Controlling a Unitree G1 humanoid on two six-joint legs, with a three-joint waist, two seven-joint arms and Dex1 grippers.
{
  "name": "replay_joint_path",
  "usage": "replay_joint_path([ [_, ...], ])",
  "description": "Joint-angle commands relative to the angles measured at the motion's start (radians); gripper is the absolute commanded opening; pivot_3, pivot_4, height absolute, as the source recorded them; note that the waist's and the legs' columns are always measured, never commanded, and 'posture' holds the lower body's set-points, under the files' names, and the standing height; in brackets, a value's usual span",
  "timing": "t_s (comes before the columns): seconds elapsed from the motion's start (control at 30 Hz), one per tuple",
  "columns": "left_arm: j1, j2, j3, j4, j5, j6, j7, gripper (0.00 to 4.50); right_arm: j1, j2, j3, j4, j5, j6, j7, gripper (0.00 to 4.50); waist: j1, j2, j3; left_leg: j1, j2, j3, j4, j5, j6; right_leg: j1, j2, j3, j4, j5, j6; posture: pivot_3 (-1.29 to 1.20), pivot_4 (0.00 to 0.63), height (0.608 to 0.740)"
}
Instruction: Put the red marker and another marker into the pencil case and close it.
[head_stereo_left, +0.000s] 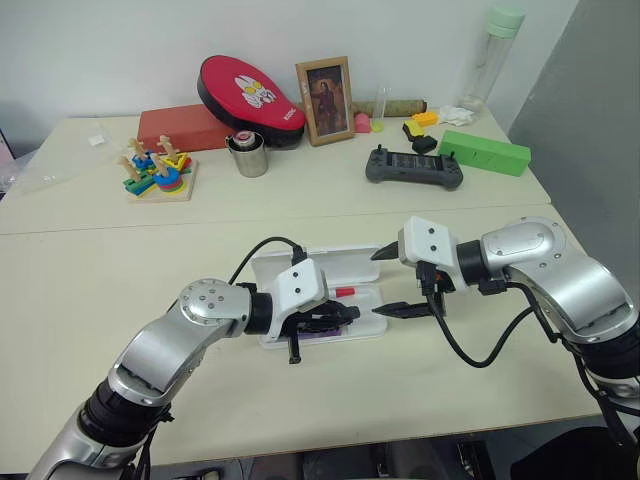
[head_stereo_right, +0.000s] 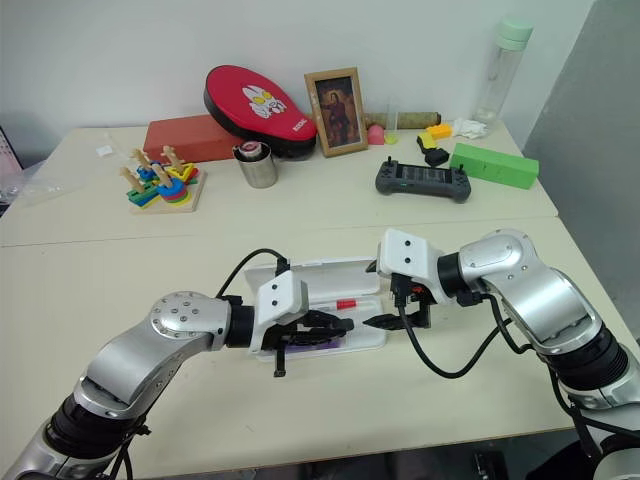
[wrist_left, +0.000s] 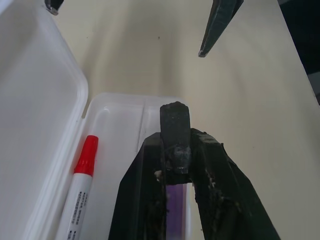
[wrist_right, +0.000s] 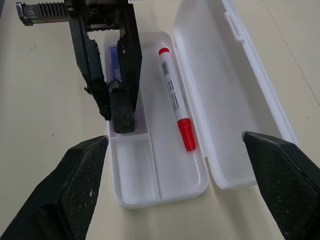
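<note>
Left gripper (head_stereo_left: 335, 318) sits low over the open case (wrist_right: 150, 172), its fingers (wrist_right: 127, 60) clamped on a small black object (wrist_right: 116, 75) that's held above the tray's outer channel. Just beside it, on the lid side, the red marker (wrist_right: 175, 97) lies flat in the tray, red cap pointing toward the right gripper (head_stereo_left: 398, 282). That one hovers at the case's end, jaws spread wide and holding nothing, one finger over the lid edge, the other just past the tray's corner. Lid's laid back flat on the table (head_stereo_left: 120, 290).
</note>
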Motion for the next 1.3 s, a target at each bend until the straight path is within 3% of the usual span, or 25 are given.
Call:
replay_joint_path([
  [0.03,-0.049,-0.037,-0.043,0.018,0.029,-0.042,-0.008,0.43,-0.008,-0.015,-0.031,-0.017,0.002,-0.016,0.002,4.50,0.001,0.000,0.000,0.000,0.000,0.000,0.000,0.000,0.000,0.000,0.000,0.000,0.000,0.000,0.000,0.00,0.150,0.740],
  [0.53,-0.084,-0.095,-0.098,0.087,0.075,-0.046,-0.019,0.43,-0.012,-0.017,-0.033,-0.027,0.010,0.024,-0.021,4.50,0.000,0.000,0.000,0.000,0.000,0.000,0.001,0.000,0.000,0.000,0.000,0.000,0.000,0.000,0.000,0.00,0.150,0.740],
  [0.57,-0.084,-0.095,-0.103,0.088,0.082,-0.051,-0.021,1.12,-0.012,-0.018,-0.034,-0.030,0.011,0.027,-0.021,4.50,0.000,0.000,0.000,0.000,0.000,0.000,0.001,0.000,0.000,0.000,0.000,0.000,0.000,0.000,0.000,0.00,0.150,0.740],
  [0.6,-0.084,-0.097,-0.104,0.096,0.092,-0.066,-0.020,1.18,-0.012,-0.019,-0.035,-0.033,0.012,0.032,-0.023,4.50,0.000,0.000,0.000,0.000,0.000,0.000,0.001,0.000,0.000,0.000,0.000,0.000,0.000,0.000,0.000,0.00,0.150,0.740],
  [0.8,-0.089,-0.122,-0.086,0.108,0.080,-0.059,-0.018,2.58,-0.011,-0.020,-0.042,-0.040,0.016,0.051,-0.030,4.50,0.000,0.000,0.000,0.000,0.000,0.000,0.001,0.000,0.000,0.000,0.000,0.000,0.000,0.000,0.000,0.00,0.150,0.740],
  [0.93,-0.091,-0.096,-0.041,0.084,0.040,-0.034,-0.047,3.58,-0.015,-0.023,-0.051,-0.039,0.023,0.055,-0.028,4.50,0.000,0.000,0.000,0.000,0.000,0.000,0.001,0.000,0.000,0.000,0.000,0.000,0.000,0.000,0.000,0.00,0.150,0.740],
  [1.1,-0.074,-0.077,-0.004,0.055,-0.007,0.003,-0.061,4.48,-0.017,-0.026,-0.058,-0.037,0.027,0.056,-0.031,4.50,0.000,0.000,0.000,0.000,0.000,0.000,0.001,0.000,0.000,0.000,0.000,0.000,0.000,0.000,0.000,0.00,0.150,0.740],
  [1.3,-0.084,-0.031,0.057,0.021,-0.045,0.033,-0.077,4.48,-0.026,-0.020,-0.058,-0.030,0.028,0.056,-0.035,4.50,-0.001,0.000,0.000,0.000,0.000,0.000,0.001,0.000,0.000,0.000,0.000,0.000,0.000,0.000,0.000,0.00,0.150,0.740],
])
